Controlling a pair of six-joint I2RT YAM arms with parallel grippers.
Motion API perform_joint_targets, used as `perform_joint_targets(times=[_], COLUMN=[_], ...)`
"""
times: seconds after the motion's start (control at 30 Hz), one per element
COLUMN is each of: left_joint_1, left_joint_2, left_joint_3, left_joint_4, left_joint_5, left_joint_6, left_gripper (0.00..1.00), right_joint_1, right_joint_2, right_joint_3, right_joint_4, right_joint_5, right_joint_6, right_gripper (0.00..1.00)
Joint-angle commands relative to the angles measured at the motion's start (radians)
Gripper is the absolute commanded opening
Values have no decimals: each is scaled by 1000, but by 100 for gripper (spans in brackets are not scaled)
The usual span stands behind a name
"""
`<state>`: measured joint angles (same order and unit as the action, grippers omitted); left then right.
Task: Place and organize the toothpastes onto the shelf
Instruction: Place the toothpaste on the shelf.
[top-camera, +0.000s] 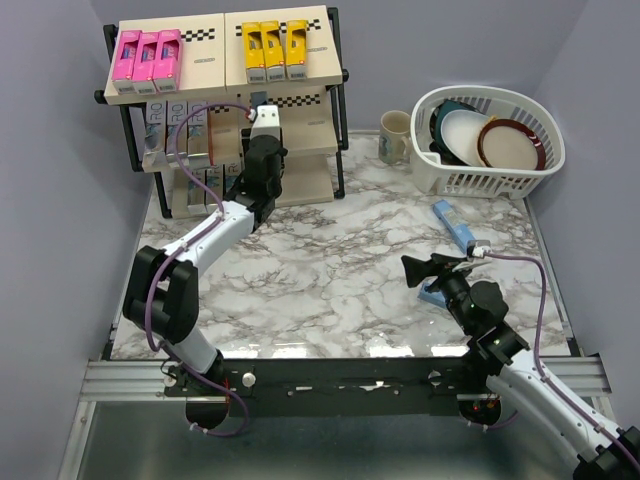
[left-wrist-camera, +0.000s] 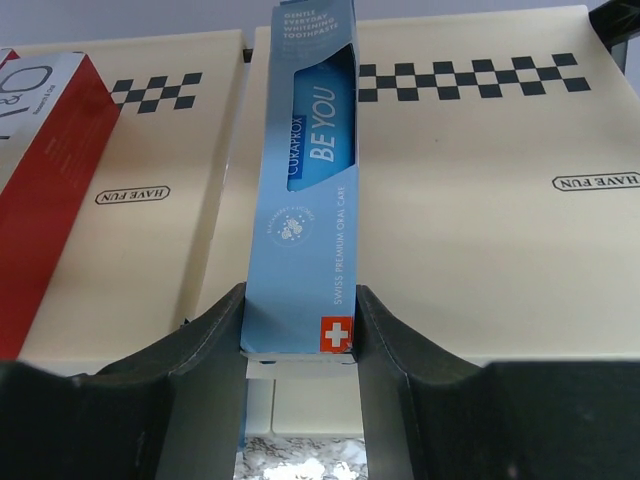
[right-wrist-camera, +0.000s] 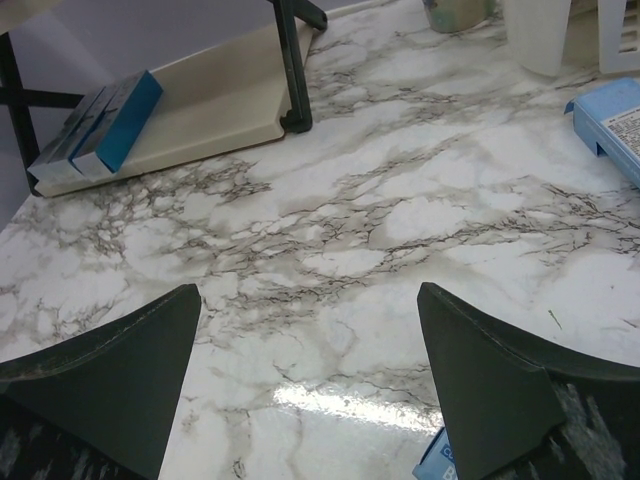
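One blue toothpaste (left-wrist-camera: 305, 200), clenched by the left gripper (left-wrist-camera: 300, 295), points lengthwise into the shelf (left-wrist-camera: 480, 200); right gripper (right-wrist-camera: 308, 292) released.

Marble table (top-camera: 330, 270) bears basket (top-camera: 480, 182), mug (top-camera: 396, 137), blue carton (top-camera: 457, 225), shelf (top-camera: 205, 75) — pink cartons (top-camera: 147, 55), yellow cartons (top-camera: 276, 48) atop.

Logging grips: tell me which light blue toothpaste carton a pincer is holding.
The Curaprox carton clamped in the left pincer, over the shelf; the other light blue cartons lie loose on the table, untouched.

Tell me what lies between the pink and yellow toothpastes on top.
Only bare shelf board separates pink toothpastes from yellow toothpastes, per the top external view.
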<state>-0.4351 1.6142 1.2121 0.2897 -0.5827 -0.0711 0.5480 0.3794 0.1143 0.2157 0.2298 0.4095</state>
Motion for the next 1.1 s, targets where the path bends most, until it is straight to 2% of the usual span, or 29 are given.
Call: perform_joint_targets(times=[0.0, 0.17, 0.4, 0.6, 0.77, 0.87, 0.93, 1.07], left_joint_1=[18, 21, 21, 21, 10, -17, -33, -63], left_joint_2=[21, 18, -25, -106, -204, -278, -339, -450], left_joint_3=[30, 30, 7, -23, -71, -103, -124, -167], left_joint_4=[54, 51, 45, 13, -86, -159, -205, -396], left_joint_5=[17, 27, 49, 98, 167, 202, 227, 320], left_joint_6=[4, -9, -18, -61, -150, -176, -194, -256], left_gripper=[46, 56, 79, 91, 98, 99, 99, 99], right_joint_1=[1, 1, 1, 1, 0, 1, 1, 1], right_joint_2=[16, 26, 29, 29, 32, 45, 62, 108], right_joint_3=[-8, -5, -4, -4, -1, 13, 51, 152], right_joint_4=[27, 28, 28, 28, 37, 31, -8, -151], right_joint_5=[-14, -18, -21, -24, -55, -63, -52, -37], right_joint_6=[-11, -14, -18, -20, -20, -14, -5, 17], right_gripper=[98, 98, 97, 98, 98, 98, 99, 100])
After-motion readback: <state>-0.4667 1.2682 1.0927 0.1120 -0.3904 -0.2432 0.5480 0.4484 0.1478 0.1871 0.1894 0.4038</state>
